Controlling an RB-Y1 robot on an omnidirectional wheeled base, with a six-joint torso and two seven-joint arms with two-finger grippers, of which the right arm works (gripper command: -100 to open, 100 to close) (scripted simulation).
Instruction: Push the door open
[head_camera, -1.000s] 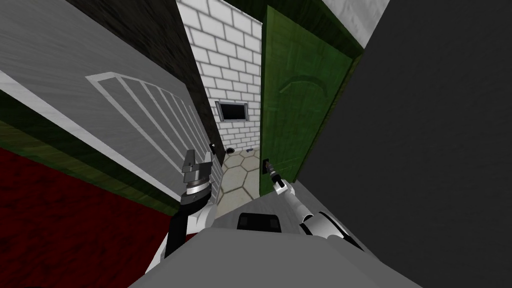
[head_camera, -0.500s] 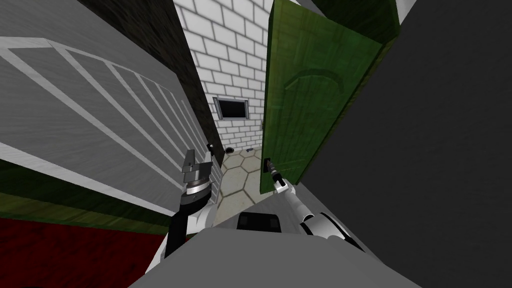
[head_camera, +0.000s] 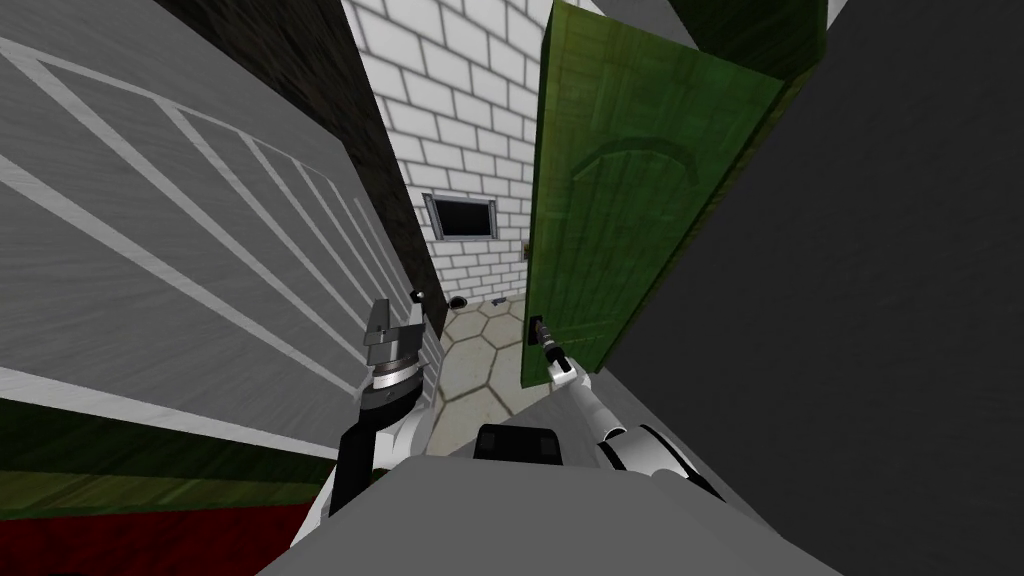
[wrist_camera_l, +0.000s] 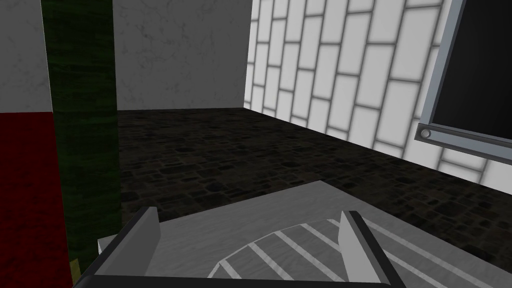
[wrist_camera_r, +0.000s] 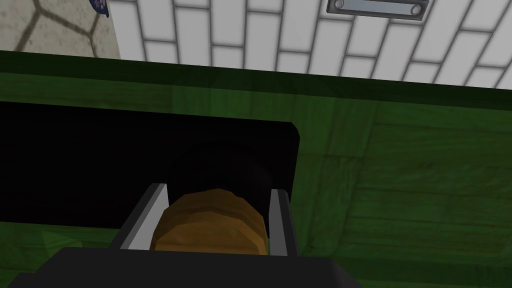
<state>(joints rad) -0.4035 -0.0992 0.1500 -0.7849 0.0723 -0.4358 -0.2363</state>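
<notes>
Right gripper (wrist_camera_r: 216, 191) clamps the brown knob (wrist_camera_r: 210, 227) of the green door (head_camera: 620, 220), which stands ajar ahead-right; left gripper (wrist_camera_l: 250, 215) is wide, idle; risk: fingers (wrist_camera_r: 142, 220) may slip off the knob as the door's arc pulls sideways.

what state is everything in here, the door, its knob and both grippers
door, partly open, with tiled floor and a brick wall showing past its free edge
right gripper, shut on the knob
knob, brown, clasped at its sides by the two fingers
left gripper, open, holding nothing
</notes>
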